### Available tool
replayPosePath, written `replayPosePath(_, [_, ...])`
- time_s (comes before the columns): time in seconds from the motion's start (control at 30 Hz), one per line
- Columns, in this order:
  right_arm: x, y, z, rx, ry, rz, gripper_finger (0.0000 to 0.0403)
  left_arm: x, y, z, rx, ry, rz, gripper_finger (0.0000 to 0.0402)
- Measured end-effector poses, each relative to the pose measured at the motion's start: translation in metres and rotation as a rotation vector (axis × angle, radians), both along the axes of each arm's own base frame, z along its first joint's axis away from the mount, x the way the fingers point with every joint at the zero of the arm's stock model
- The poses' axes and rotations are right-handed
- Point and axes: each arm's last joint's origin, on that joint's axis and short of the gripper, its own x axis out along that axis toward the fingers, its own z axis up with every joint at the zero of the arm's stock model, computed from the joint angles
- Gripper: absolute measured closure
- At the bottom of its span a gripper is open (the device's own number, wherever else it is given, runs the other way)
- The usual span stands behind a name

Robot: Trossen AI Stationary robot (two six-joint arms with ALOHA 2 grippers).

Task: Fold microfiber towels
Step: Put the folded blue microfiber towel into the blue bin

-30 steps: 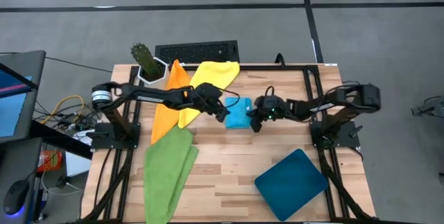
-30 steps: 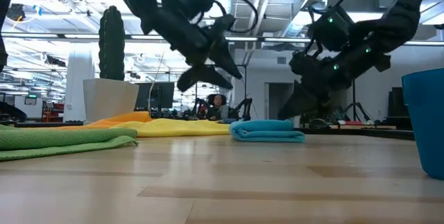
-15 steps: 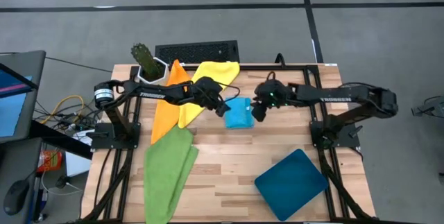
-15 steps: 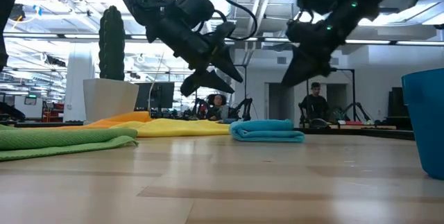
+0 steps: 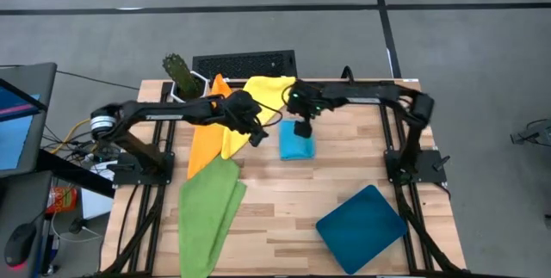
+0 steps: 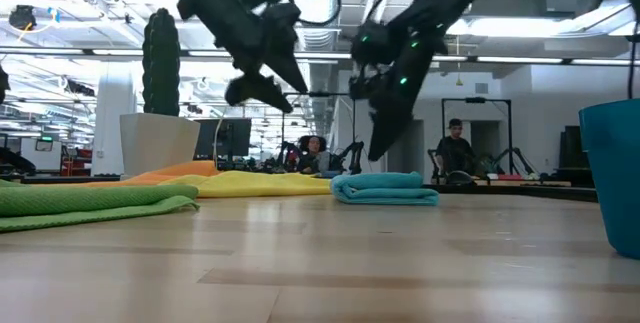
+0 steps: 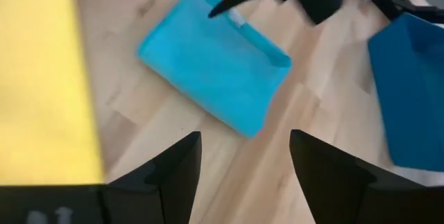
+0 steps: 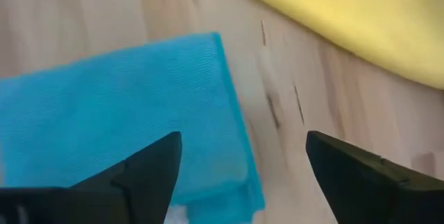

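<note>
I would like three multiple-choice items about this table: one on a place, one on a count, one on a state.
1. Where does the dark teal tray lie in the high view?
A. near right corner of the table
B. beside the cactus
C. on the green towel

2. How many towels are on the table?
A. two
B. three
C. four

3. What state is the light blue towel in?
A. spread flat
B. folded small
C. hanging from fingers

Answers:
1. A: it sits alone at the lower right.
2. C: orange, yellow, light blue and green.
3. B: it lies as a compact stack on the wood, with the open right gripper above it.
</note>
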Motion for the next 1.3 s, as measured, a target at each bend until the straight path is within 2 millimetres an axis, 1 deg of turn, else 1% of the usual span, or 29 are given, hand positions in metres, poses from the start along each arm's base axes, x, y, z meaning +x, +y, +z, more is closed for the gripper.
replayPosePath(0.07, [0.006,-0.007,-0.009,0.016,0.043,0.007,0.0079,-0.005,-0.002,0.007,0.033,-0.002,0.02,0.0189])
replayPosePath(0.13, [0.009,-0.009,-0.02,0.059,0.081,0.014,0.0084,-0.009,-0.003,0.014,0.06,-0.011,0.042,0.0189])
replayPosePath(0.27, [0.014,-0.003,-0.043,0.107,0.146,0.04,0.0085,-0.011,-0.004,0.017,0.069,-0.017,0.048,0.0189])
replayPosePath(0.37, [0.018,0.002,-0.057,0.097,0.206,0.046,0.0088,-0.012,-0.004,0.016,0.075,-0.001,0.045,0.0189])
replayPosePath(0.47, [0.02,0.008,-0.064,0.082,0.251,0.049,0.0114,-0.014,-0.004,0.015,0.086,0.022,0.052,0.0189])
replayPosePath(0.53, [0.021,0.012,-0.065,0.092,0.258,0.048,0.0149,-0.014,-0.004,0.014,0.09,0.031,0.049,0.0189])
replayPosePath(0.6, [0.022,0.015,-0.065,0.094,0.258,0.047,0.0198,-0.015,-0.004,0.014,0.087,0.042,0.047,0.0189])
replayPosePath(0.67, [0.022,0.015,-0.065,0.103,0.258,0.046,0.0258,-0.016,-0.004,0.013,0.088,0.052,0.042,0.0189])
replayPosePath(0.77, [0.023,0.015,-0.062,0.136,0.259,0.052,0.036,-0.017,-0.005,0.012,0.094,0.07,0.029,0.0189])
replayPosePath(0.8, [0.023,0.013,-0.061,0.154,0.257,0.048,0.0377,-0.017,-0.005,0.012,0.095,0.07,0.028,0.0189])
replayPosePath(0.83, [0.024,0.012,-0.06,0.167,0.257,0.036,0.038,-0.017,-0.005,0.012,0.096,0.07,0.027,0.0189])
replayPosePath(0.87, [0.024,0.012,-0.058,0.172,0.257,0.022,0.0379,-0.017,-0.005,0.012,0.095,0.072,0.027,0.0189])
replayPosePath(0.93, [0.024,0.012,-0.048,0.162,0.23,-0.007,0.038,-0.018,-0.005,0.011,0.089,0.081,0.022,0.0189])
replayPosePath(1.0, [0.019,0.012,-0.038,0.166,0.223,-0.048,0.038,-0.019,-0.006,0.01,0.087,0.099,0.017,0.0189])
replayPosePath(1.03, [0.016,0.01,-0.028,0.167,0.206,-0.077,0.038,-0.021,-0.006,0.01,0.088,0.109,0.012,0.0189])
replayPosePath(1.13, [0.001,0.006,0.012,0.178,0.142,-0.172,0.038,-0.025,-0.007,0.015,0.105,0.108,-0.003,0.0189])
replayPosePath(1.2, [-0.011,0.007,0.027,0.194,0.126,-0.233,0.038,-0.029,-0.008,0.019,0.126,0.108,-0.011,0.0189])
replayPosePath(1.3, [-0.032,0.018,0.049,0.239,0.081,-0.344,0.038,-0.034,-0.009,0.026,0.148,0.091,0.002,0.0189])
